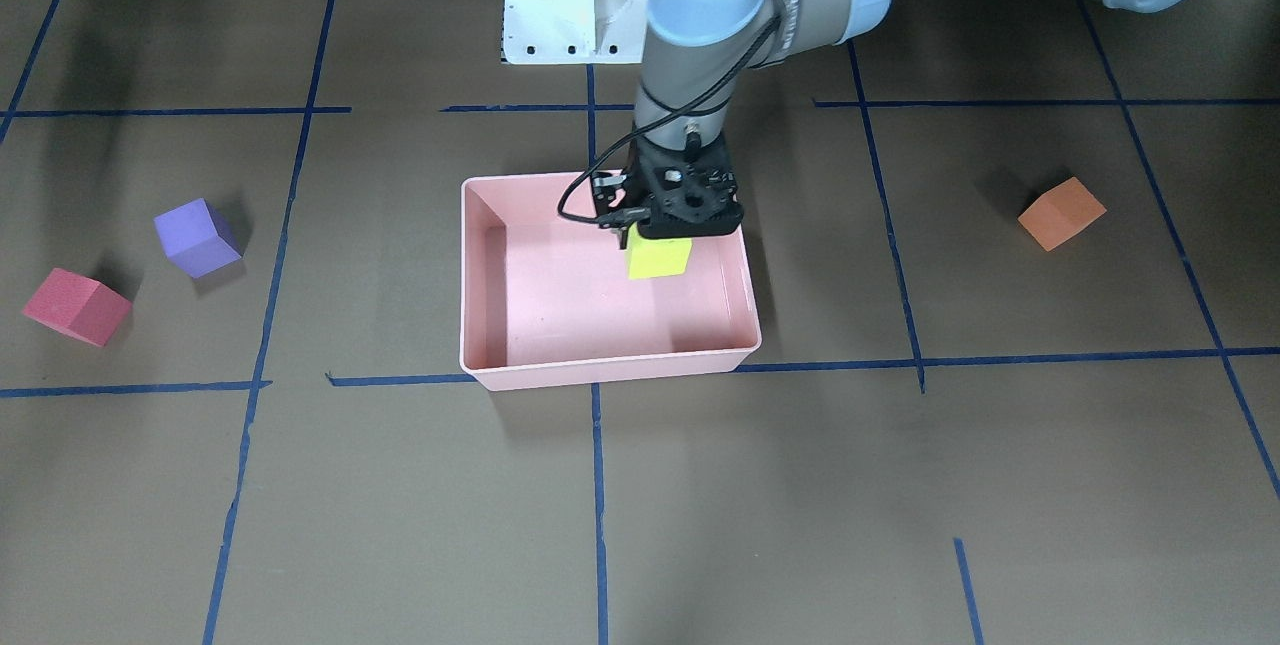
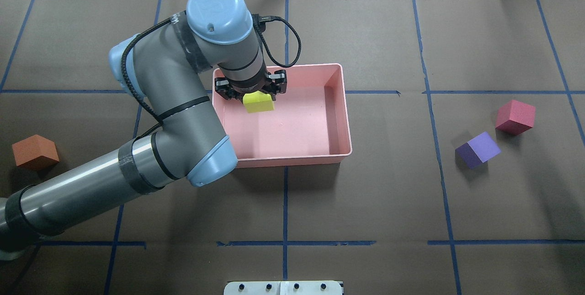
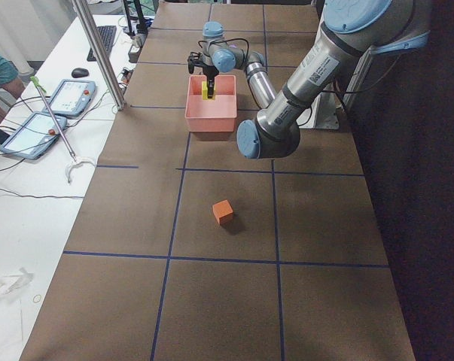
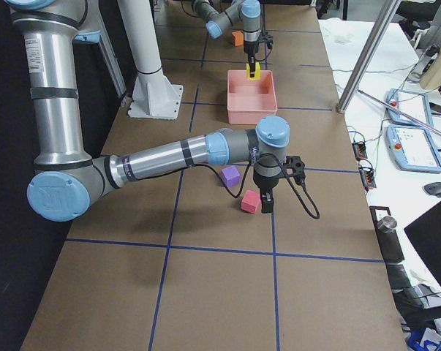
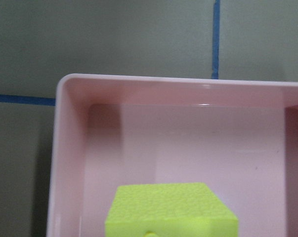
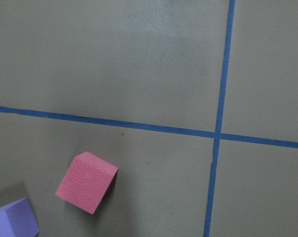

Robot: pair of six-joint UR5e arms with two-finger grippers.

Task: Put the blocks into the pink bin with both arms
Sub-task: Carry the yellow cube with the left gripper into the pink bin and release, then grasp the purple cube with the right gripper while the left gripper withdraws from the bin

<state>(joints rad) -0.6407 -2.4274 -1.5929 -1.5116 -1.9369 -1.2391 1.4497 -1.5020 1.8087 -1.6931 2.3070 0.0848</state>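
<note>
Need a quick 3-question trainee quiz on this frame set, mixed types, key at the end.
1. Multiple choice: which block does the left pincer hold over the pink bin? A red, B yellow, C orange.
2. True or false: the orange block already lies inside the pink bin.
3. Fill in: ____ blocks lie on the table outside the bin.

Key
1. B: the yellow block.
2. False: it sits on the table, well apart from the bin.
3. Three: the orange block, the red block and the purple block.
</note>
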